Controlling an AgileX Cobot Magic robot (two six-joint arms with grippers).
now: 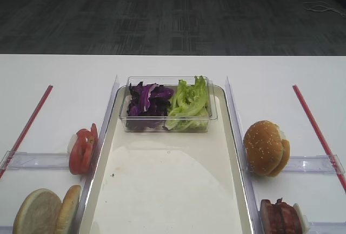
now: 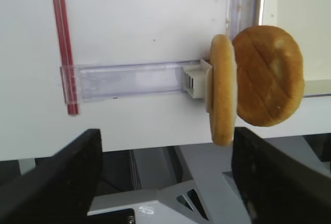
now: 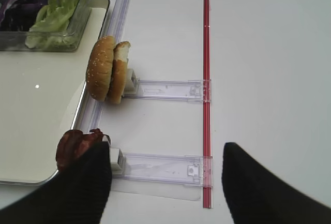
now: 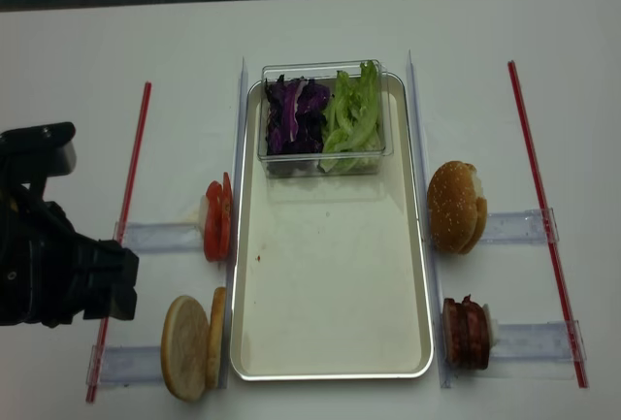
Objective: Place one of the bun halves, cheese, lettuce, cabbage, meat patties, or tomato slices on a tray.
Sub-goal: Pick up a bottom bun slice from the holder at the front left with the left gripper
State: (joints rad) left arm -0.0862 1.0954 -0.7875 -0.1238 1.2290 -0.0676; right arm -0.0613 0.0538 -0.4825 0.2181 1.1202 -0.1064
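One tray lies mid-table, bare except for a clear tub at its far end — cabbage left, lettuce right. Bun halves stand on edge just off its near-left corner. Left gripper — jaws wide, holding nothing. Right gripper: fingers spread, likewise empty.

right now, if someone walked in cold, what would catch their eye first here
Most likely the long cream tray down the middle of the table, bare except for a clear tub at its far end holding purple cabbage and green lettuce. Next, the food standing on edge in clear holders: tomato slices and bun halves on the left, a sesame bun and meat patties on the right.
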